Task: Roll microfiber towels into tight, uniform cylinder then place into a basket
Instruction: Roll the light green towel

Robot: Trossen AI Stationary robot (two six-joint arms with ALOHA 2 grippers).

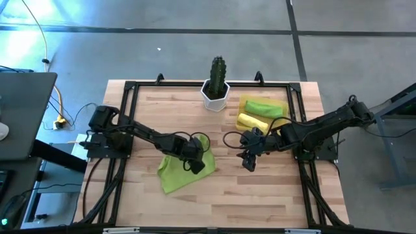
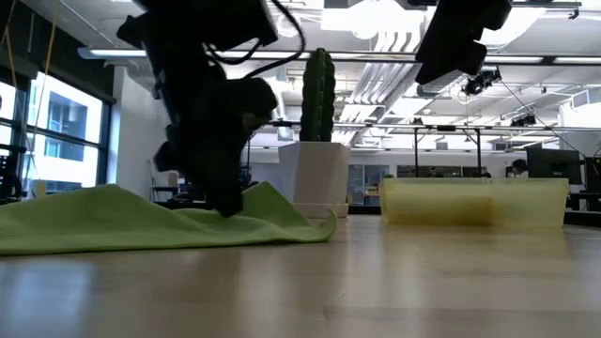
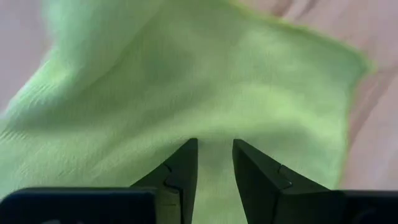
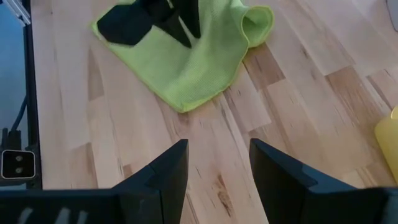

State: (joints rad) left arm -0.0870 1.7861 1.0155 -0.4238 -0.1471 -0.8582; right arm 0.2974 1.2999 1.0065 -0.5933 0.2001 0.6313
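The left end effector [image 1: 194, 158] moves just above a crumpled lime-green microfiber towel [image 1: 179, 170] lying directly beneath it on the wooden tabletop [image 1: 221, 195], fingers slightly apart and nothing pinched. The right end effector [image 1: 247, 159] hovers spread and empty over bare wood; behind it the shallow pale-yellow basket [image 1: 281, 104] holds a green roll [image 1: 265, 108] and a yellow roll [image 1: 252, 121].

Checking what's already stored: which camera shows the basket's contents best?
The high view: the basket holds a rolled green towel and yellow towel. The low view shows only its side wall; the right wrist view, a corner; the left wrist view, nothing.
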